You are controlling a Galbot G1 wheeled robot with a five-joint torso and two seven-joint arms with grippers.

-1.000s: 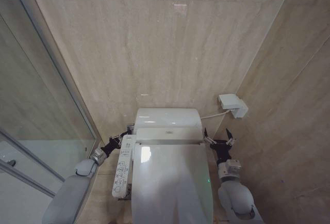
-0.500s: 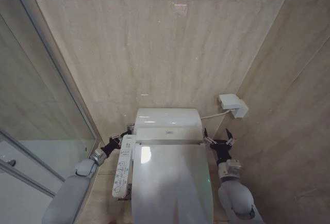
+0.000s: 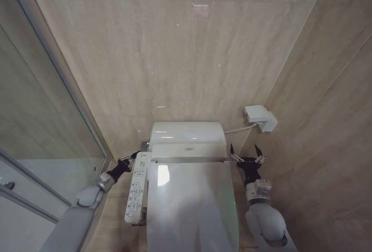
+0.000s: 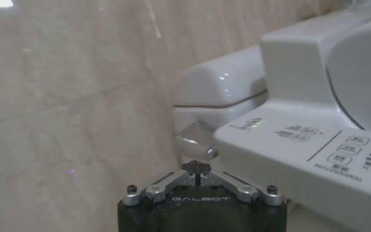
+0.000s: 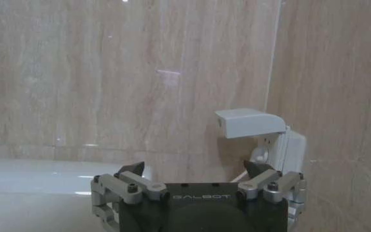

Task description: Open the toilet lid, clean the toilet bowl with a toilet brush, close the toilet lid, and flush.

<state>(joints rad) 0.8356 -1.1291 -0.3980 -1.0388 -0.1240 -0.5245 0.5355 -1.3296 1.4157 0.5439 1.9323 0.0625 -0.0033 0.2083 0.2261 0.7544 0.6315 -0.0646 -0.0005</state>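
Down at floor level, toilet lid [image 3: 192, 205] flat over toilet bowl [image 3: 187, 134]. Left gripper [image 3: 129, 159] pinched tight, empty, beside the button panel [image 3: 137, 187] (its light green). Right gripper [image 3: 244, 158] spread wide, empty, below the wall socket [image 3: 260, 118].
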